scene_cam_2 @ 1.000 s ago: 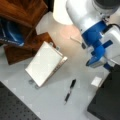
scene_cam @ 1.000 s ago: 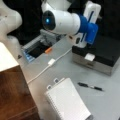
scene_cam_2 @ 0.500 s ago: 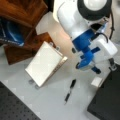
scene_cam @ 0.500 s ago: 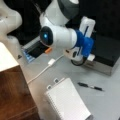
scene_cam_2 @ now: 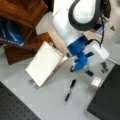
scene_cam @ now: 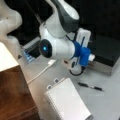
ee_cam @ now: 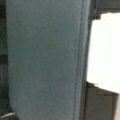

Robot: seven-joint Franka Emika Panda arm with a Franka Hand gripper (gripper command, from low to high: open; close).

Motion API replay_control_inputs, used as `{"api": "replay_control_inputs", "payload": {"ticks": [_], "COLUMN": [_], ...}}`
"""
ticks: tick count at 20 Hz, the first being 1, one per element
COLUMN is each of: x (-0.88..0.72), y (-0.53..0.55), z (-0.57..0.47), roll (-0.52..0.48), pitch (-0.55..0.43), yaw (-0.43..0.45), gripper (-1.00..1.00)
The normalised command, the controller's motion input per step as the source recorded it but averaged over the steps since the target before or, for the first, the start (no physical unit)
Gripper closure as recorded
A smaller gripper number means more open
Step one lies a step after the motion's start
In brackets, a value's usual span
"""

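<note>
Swung my arm down lower since a second ago, so my claw (scene_cam_2: 86,68) now hangs above and to one side of the pen (scene_cam_2: 70,90), which lies on the bench (scene_cam_2: 50,100) lengthwise toward me beside the notepad (scene_cam_2: 43,63); the fingers are apart.

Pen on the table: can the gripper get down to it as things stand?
Probably yes. The pen lies alone on bare table, apart from the notepad. The gripper hangs above and to one side of it, nothing between.
</note>
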Motion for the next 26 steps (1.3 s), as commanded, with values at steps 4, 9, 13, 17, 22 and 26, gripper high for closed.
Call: {"api": "replay_control_inputs", "payload": {"ticks": [4, 9, 13, 17, 22, 26], "x": [0.19, 0.26, 0.27, 0.24, 0.19, 0.17], "y": [-0.2, -0.17, -0.1, -0.04, 0.03, 0.06], "z": [-0.25, -0.2, -0.09, -0.03, -0.02, -0.05], "roll": [0.028, 0.062, 0.093, 0.121, 0.15, 0.157], "pitch": [-0.108, -0.099, -0.09, -0.071, -0.068, -0.062], "yaw": [0.275, 0.215, 0.149, 0.118, 0.099, 0.064], "gripper": [-1.0, -1.0, -1.0, -1.0, -1.0, -1.0]}}
